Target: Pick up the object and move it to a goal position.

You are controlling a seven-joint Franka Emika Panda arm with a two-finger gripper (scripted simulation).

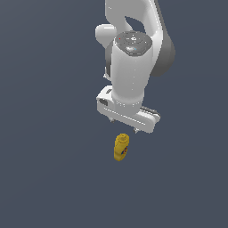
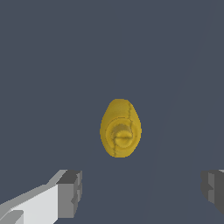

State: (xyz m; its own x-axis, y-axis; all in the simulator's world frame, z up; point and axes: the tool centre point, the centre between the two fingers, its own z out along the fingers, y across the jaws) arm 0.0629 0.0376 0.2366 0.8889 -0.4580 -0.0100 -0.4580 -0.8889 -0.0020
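The object, a small yellow squeeze bottle (image 1: 120, 148) with a blue-and-red label, stands upright on the dark grey floor. In the wrist view I look straight down on its cap and shoulders (image 2: 120, 128). My gripper (image 1: 124, 125) hangs just above the bottle and slightly behind it, without touching it. It is open: the two grey fingertips (image 2: 70, 192) stand wide apart, and nothing is between them. In the wrist view the bottle lies beyond the gap of the gripper (image 2: 142, 192), not inside it.
The floor (image 1: 49, 178) is a plain dark grey surface all around. The white arm (image 1: 131, 58) rises above and behind the gripper in the exterior view. No goal marker shows.
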